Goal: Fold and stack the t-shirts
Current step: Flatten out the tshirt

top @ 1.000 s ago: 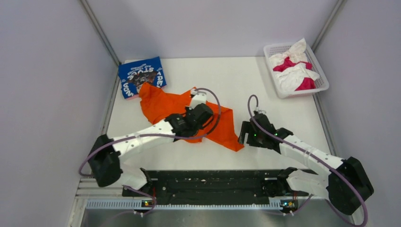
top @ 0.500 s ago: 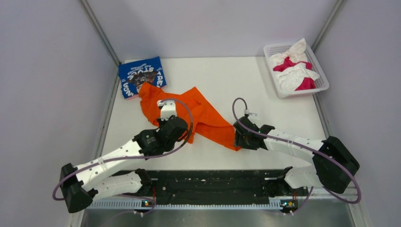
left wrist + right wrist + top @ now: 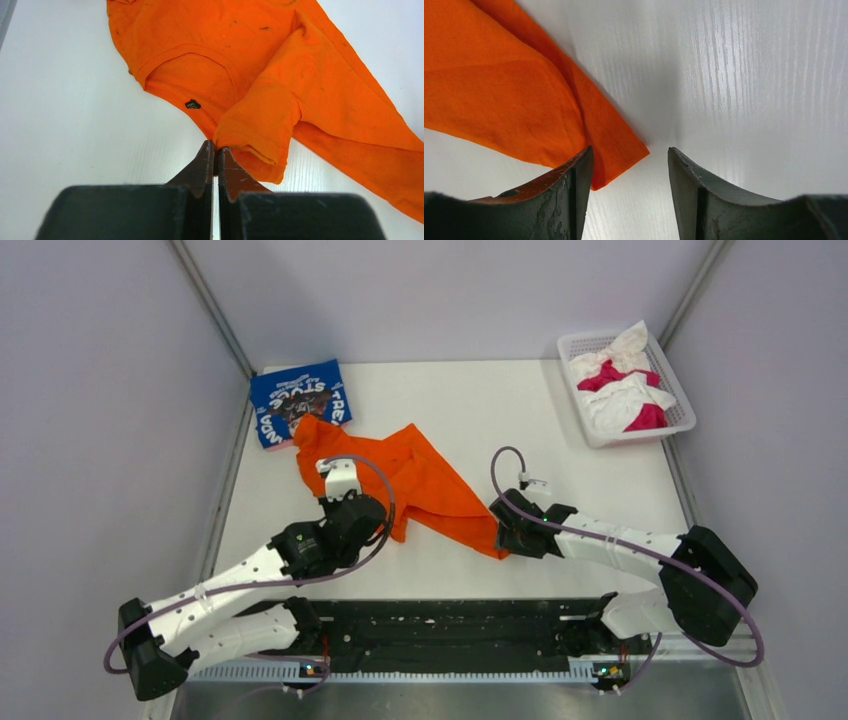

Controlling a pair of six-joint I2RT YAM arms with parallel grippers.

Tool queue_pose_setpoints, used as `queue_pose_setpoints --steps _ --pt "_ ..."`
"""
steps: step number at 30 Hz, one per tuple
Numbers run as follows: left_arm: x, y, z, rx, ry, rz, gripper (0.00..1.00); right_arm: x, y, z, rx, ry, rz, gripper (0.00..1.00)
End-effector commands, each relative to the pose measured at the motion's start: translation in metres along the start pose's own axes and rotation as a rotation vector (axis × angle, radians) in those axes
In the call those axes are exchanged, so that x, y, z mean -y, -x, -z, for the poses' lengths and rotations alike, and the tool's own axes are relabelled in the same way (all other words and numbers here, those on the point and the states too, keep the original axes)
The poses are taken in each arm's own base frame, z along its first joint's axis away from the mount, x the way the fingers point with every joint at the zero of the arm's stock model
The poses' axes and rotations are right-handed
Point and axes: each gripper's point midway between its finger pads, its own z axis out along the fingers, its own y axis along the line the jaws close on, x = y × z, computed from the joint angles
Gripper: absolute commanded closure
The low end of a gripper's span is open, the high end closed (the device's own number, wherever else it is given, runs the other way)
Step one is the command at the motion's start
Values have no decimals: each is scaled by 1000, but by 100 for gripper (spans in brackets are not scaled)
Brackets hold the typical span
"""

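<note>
A bright orange t-shirt [image 3: 420, 480] lies crumpled across the middle of the table. My left gripper [image 3: 338, 478] is shut on its sleeve edge; the left wrist view shows the jaws [image 3: 216, 149] pinching the folded sleeve [image 3: 260, 125] near the collar [image 3: 192, 75]. My right gripper [image 3: 500, 530] is open at the shirt's near right corner; in the right wrist view [image 3: 629, 152] that corner [image 3: 616, 145] lies between the fingers, against the left one. A folded blue t-shirt [image 3: 298, 402] with white lettering lies at the far left, its near edge touching the orange shirt.
A white lattice basket [image 3: 672, 380] at the far right holds white and magenta shirts [image 3: 625, 390]. Grey walls close in the table on the left, right and back. A black rail [image 3: 440, 625] runs along the near edge between the arm bases.
My left gripper pulled the orange sleeve leftward and towards the near-left, stretching the shirt out. My right gripper moved only slightly at the shirt's near right corner.
</note>
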Motion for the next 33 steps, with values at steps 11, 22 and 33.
queue_pose_setpoints --steps 11,22,33 --pt "-3 4 1 25 9 33 100 -15 -4 -8 -3 -54 31 55" --pt "-19 14 6 70 64 82 100 -11 -15 -13 13 -92 47 100" --pt "-48 154 14 363 209 278 100 -17 215 101 531 82 -145 100"
